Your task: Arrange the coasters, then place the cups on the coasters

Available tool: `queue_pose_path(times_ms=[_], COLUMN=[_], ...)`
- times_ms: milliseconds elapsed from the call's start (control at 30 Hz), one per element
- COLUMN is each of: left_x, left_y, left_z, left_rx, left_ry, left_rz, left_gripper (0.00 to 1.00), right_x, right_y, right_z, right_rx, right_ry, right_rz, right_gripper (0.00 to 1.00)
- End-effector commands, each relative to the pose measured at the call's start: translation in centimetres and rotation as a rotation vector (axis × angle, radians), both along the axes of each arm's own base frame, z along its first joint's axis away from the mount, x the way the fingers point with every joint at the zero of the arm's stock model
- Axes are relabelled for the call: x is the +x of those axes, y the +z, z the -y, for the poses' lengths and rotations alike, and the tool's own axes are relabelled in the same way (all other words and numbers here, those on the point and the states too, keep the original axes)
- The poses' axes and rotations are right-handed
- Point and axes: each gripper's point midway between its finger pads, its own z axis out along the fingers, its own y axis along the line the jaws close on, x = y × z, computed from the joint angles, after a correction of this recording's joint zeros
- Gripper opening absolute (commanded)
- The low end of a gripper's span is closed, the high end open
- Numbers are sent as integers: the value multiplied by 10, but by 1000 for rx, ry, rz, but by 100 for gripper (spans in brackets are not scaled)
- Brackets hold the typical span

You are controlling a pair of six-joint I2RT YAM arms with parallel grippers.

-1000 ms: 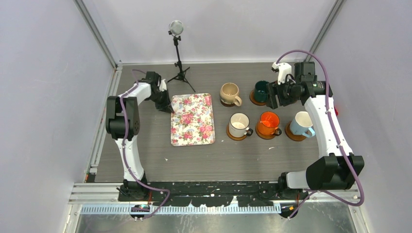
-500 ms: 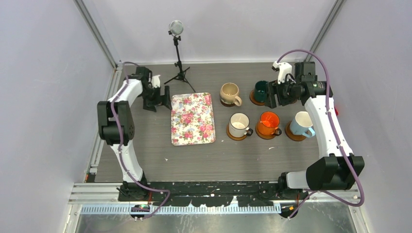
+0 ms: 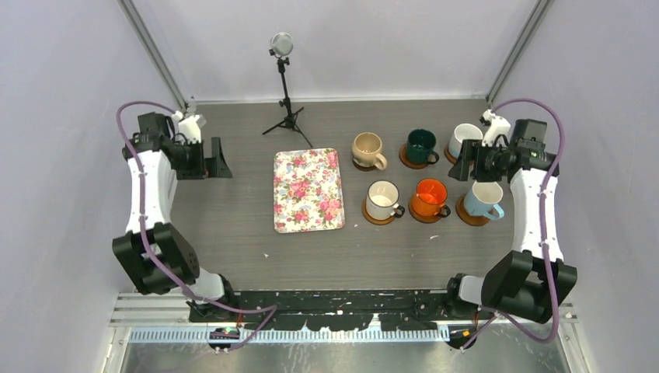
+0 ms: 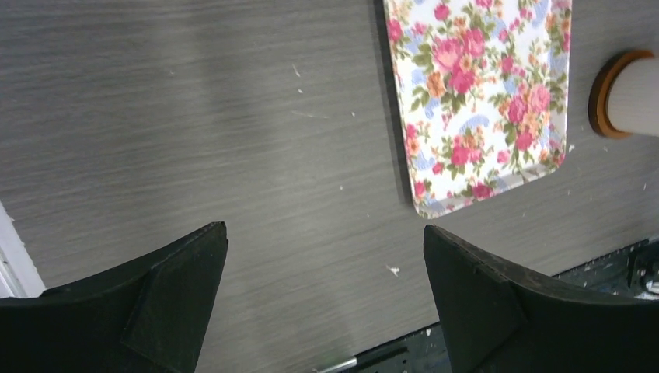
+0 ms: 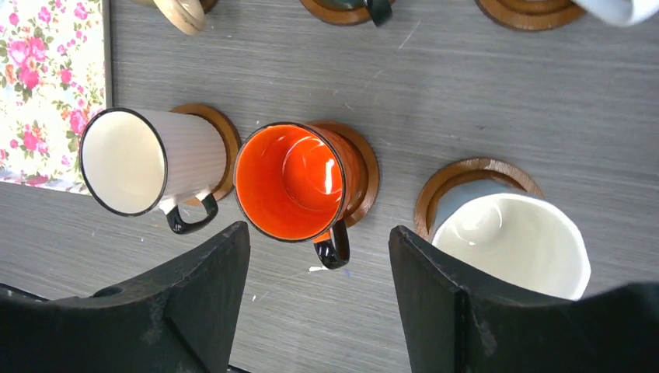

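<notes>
Six cups stand in two rows at the right, each on a wooden coaster. The back row is a beige cup [image 3: 367, 148], a dark green cup [image 3: 420, 144] and a white cup [image 3: 465, 139]. In front are a white cup [image 3: 381, 200] [image 5: 128, 159], an orange cup [image 3: 429, 196] [image 5: 291, 183] on its coaster [image 5: 365, 167], and a light blue cup [image 3: 483, 198] [image 5: 509, 233]. My right gripper [image 3: 464, 162] [image 5: 319, 228] hovers open and empty between the two rows at the right. My left gripper [image 3: 217, 159] [image 4: 323, 228] is wide open and empty over bare table at the far left.
A rectangular floral tray [image 3: 308, 190] [image 4: 482, 101] lies in the middle of the table. A microphone on a small tripod [image 3: 285, 85] stands at the back. Grey walls close in both sides, and a black rail runs along the near edge.
My left arm swung away from the tray to the far left and its gripper opened. My right arm drew back to the right, uncovering the white cup in the back row.
</notes>
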Motion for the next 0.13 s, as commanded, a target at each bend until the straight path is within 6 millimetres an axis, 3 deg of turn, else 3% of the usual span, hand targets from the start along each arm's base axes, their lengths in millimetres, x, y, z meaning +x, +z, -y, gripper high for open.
queue_pose_path(times_ms=[0, 100], left_x=[-20, -21], left_y=[16, 25], left_z=[15, 19], left_rx=[-2, 13], left_ry=[-60, -46], left_rz=[65, 103], left_gripper=[100, 100], right_x=[2, 5], right_y=[12, 10], right_z=[1, 1], right_rx=[52, 71], right_ry=[-14, -46], right_rz=[65, 71], right_gripper=[71, 71])
